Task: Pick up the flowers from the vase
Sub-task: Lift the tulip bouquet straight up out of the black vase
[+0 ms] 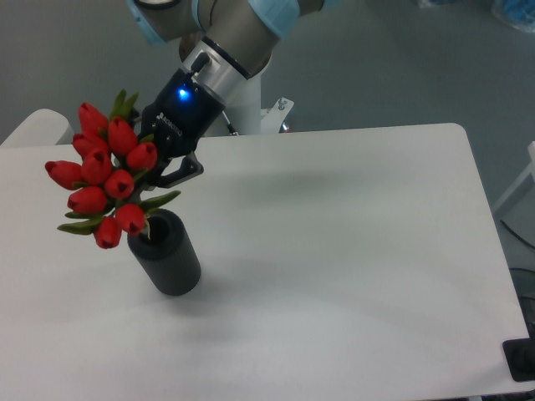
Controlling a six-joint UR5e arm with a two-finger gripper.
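Note:
The flowers (104,175), a tight bunch of red tulip buds with a few green leaves, lean up and to the left out of the vase (170,257). The vase is a short dark cylinder standing on the left part of the white table (334,234). My gripper (153,178) comes down from the upper right and sits right against the right side of the bunch, just above the vase's mouth. One black finger (182,170) shows; the other is hidden behind the buds. The stems are hidden, so I cannot tell whether the fingers hold them.
The arm's wrist (209,71), with a blue light, stretches up to the top edge. A white mount (272,113) stands behind the table's far edge. A rounded white piece (33,127) lies at the far left.

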